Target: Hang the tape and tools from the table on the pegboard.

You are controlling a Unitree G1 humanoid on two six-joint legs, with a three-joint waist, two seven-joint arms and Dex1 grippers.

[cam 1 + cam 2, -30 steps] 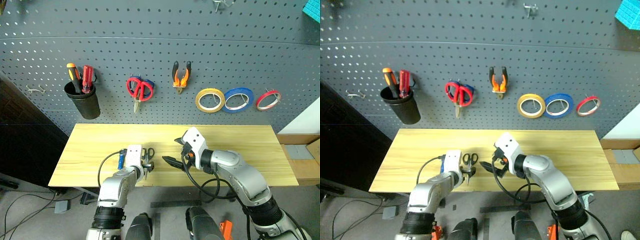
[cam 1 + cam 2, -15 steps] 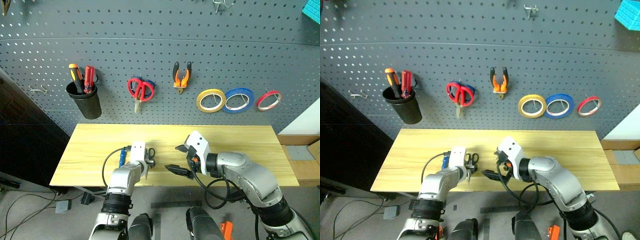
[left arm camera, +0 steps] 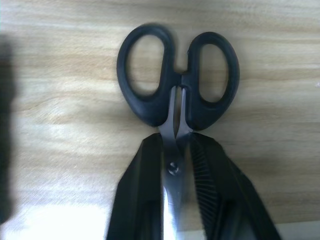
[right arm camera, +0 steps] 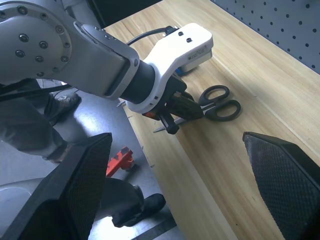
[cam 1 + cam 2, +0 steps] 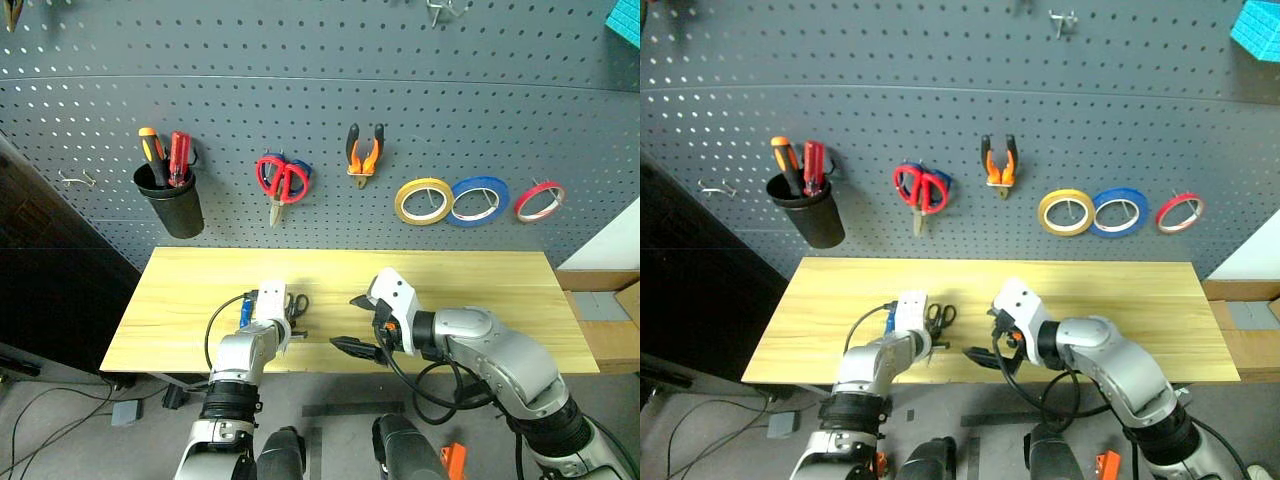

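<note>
The pegboard rose ahead of and above both end effectors, already carrying the yellow tape roll and the orange-and-black pliers, alongside a blue roll, a red roll, red-handled scissors and a black cup of screwdrivers. Judging from that, tape and pliers were done, and the black-handled scissors were the step in hand.

The counter lay beneath both end effectors. The right end effector hung over the near edge with its fingers spread wide and nothing between them, off to the right of the left one.

The left end effector was pressed together on the black-handled scissors, pinching the blades at the pivot screw. The handle loops lay flat on the counter just beyond its fingertips, and the blade tips pointed back under the wrist, short of the counter's near edge. A blue-handled screwdriver seemed to lie just beside the wrist, on its left, though it was mostly hidden.

To do the step well, I would lift straight up first, so the loops clear the wood without dragging. The grip sits on smooth, narrow steel, so the scissors could swivel about the pinch; a slow carry would guard against that. Keeping the loops leading would let one slip over a free hook.
</note>
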